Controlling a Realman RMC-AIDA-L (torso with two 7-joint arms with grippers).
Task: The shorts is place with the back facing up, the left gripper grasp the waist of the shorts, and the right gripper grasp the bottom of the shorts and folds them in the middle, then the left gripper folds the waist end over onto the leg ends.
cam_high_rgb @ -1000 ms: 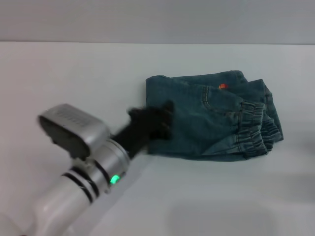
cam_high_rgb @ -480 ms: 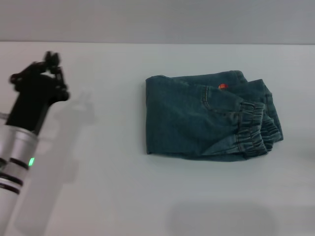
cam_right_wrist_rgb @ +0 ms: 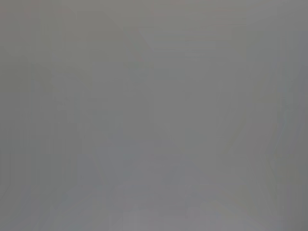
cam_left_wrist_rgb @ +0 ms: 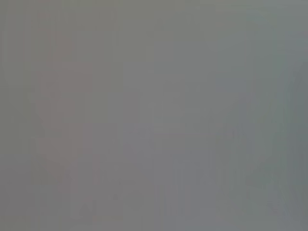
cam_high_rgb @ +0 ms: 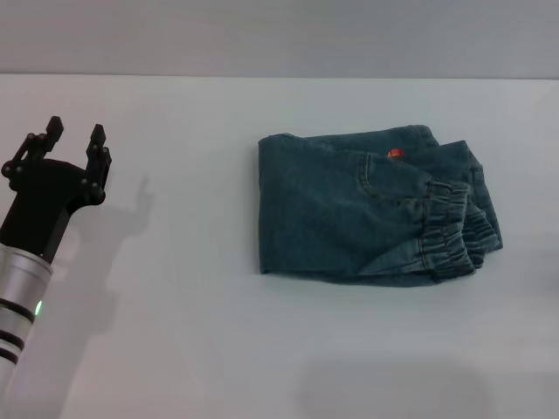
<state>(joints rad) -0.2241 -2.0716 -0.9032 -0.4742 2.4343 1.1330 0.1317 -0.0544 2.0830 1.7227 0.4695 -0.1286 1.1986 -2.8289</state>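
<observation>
Left gripper point(cam_high_rgb: 74, 133), black forked type on silver arm with green ring light: raised over white table point(cam_high_rgb: 175, 332), fingers apart, nothing held. Well off to its right, lying flat: blue faded-denim shorts point(cam_high_rgb: 349, 209), folded into compact rectangle, small orange ball print point(cam_high_rgb: 395, 154) showing at far edge. Gathered elastic waist point(cam_high_rgb: 450, 229) laid over at end farthest from gripper, on top of leg layers; hems not clearly distinguishable. Both folds judged complete. Handling judgement: soft, limp, moderately heavy for cloth, several layers thick, not slippery, not fragile; best taken at thick puckered waistband or at clean folded edge nearest gripper. Right gripper not seen; wrist views blank.
</observation>
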